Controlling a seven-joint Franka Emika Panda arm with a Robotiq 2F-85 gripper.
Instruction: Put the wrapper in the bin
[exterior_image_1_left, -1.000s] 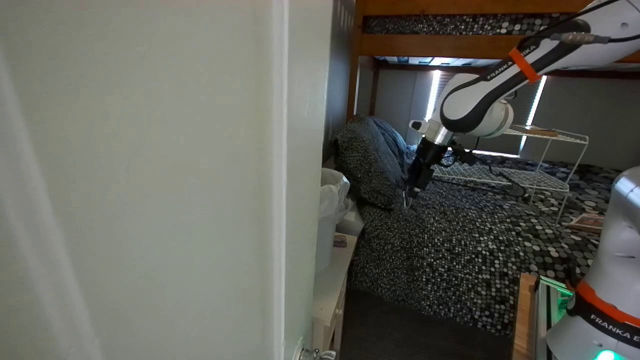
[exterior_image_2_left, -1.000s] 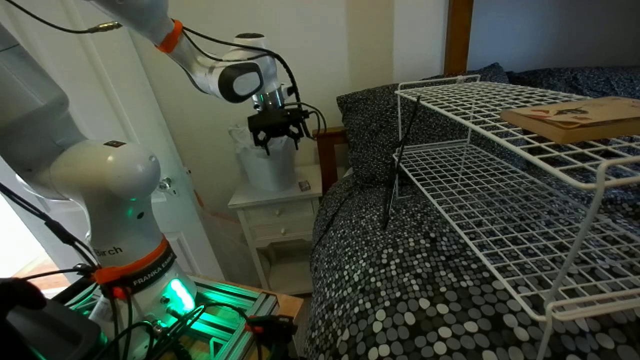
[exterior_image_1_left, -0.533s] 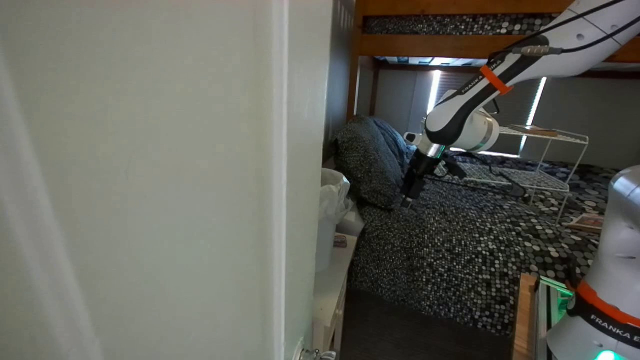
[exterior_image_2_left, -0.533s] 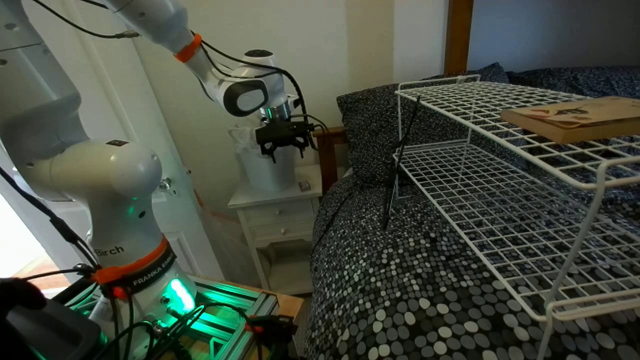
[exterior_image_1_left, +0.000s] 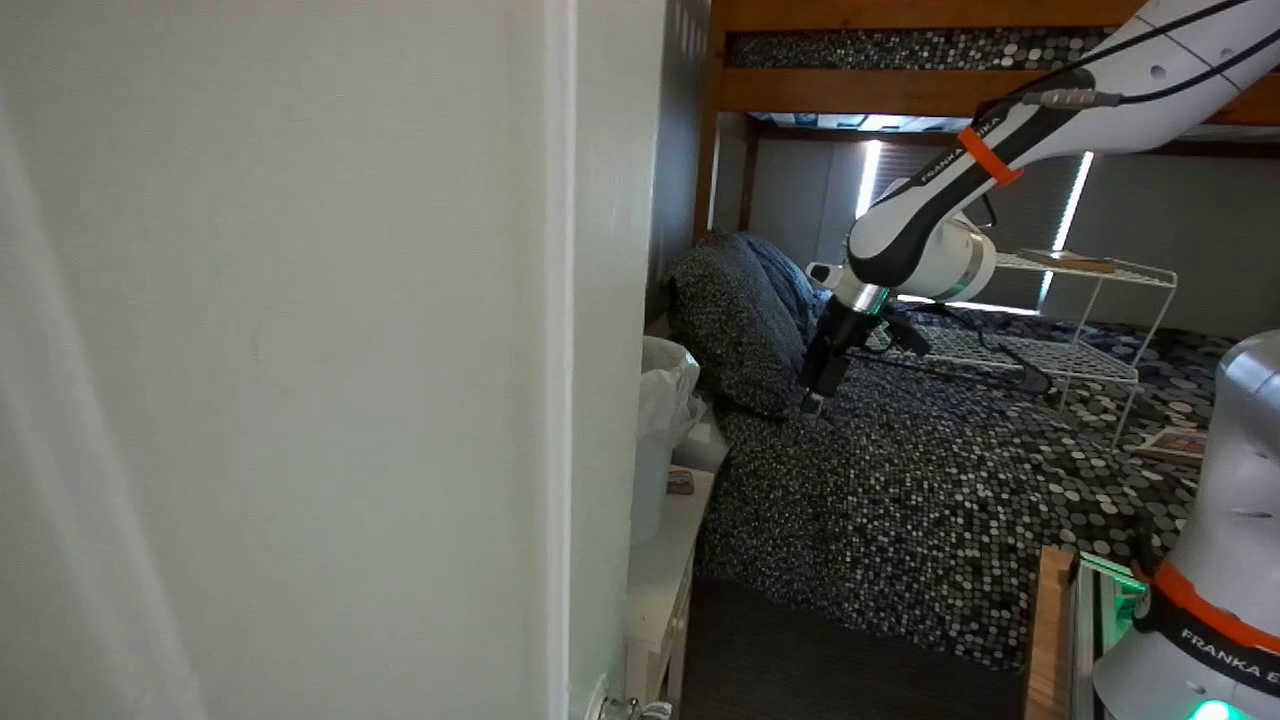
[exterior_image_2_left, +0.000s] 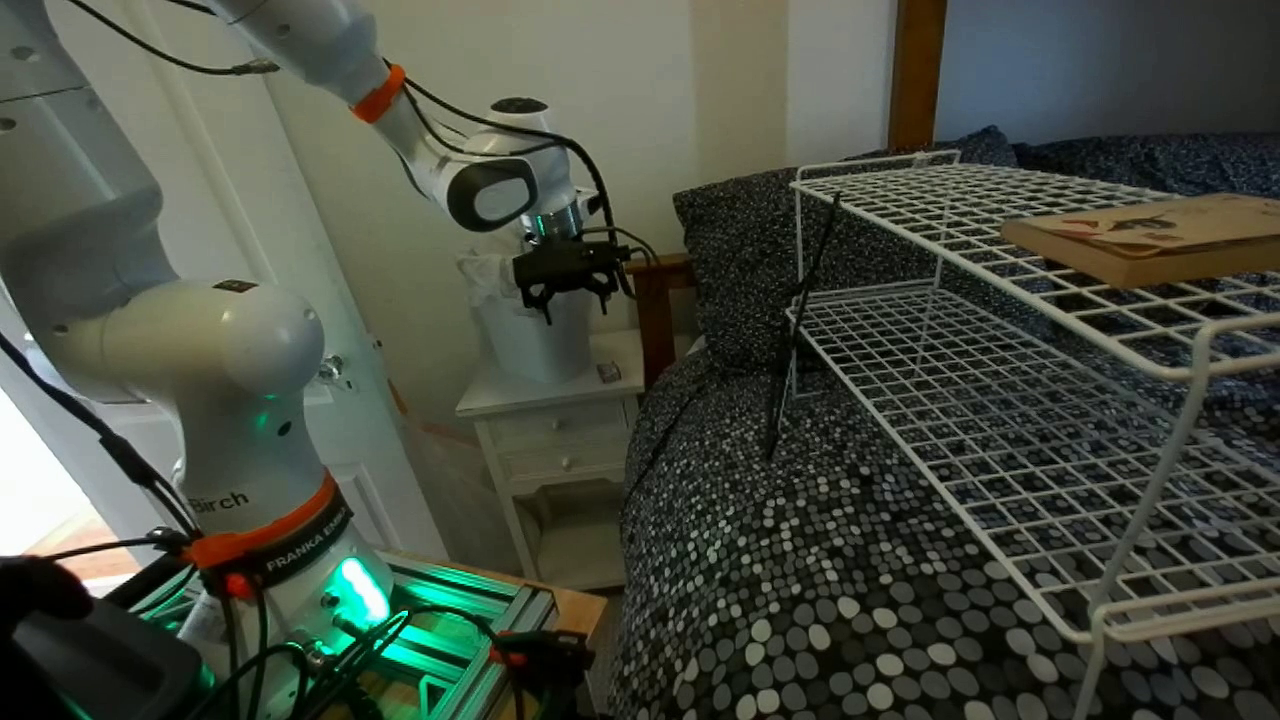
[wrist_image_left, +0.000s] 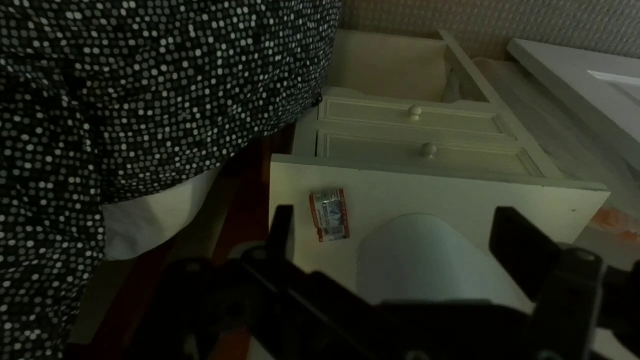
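Wrapper (wrist_image_left: 330, 215) lies on the surface (wrist_image_left: 450, 197), long axis nearly upright in the wrist view, left of the middle of my pincer (wrist_image_left: 393, 214), which hangs spread and empty; I judge my reach must bear leftward in frame.

1. Wrapper (wrist_image_left: 330, 215), in the wrist view: "CRYSTAL" reads on its face; the smaller print is blurred.
2. Robot arm (exterior_image_1_left: 925, 218), in an exterior view: "FRANKA", then "IKA" beyond the orange strap (exterior_image_1_left: 990, 158) that covers part of the lettering.
3. Black band (exterior_image_2_left: 308, 545) low on the arm, in both exterior views: "FRANKA", then "E", the word's end out of sight.
4. Lower housing (exterior_image_2_left: 262, 435), in an exterior view: "Birch".
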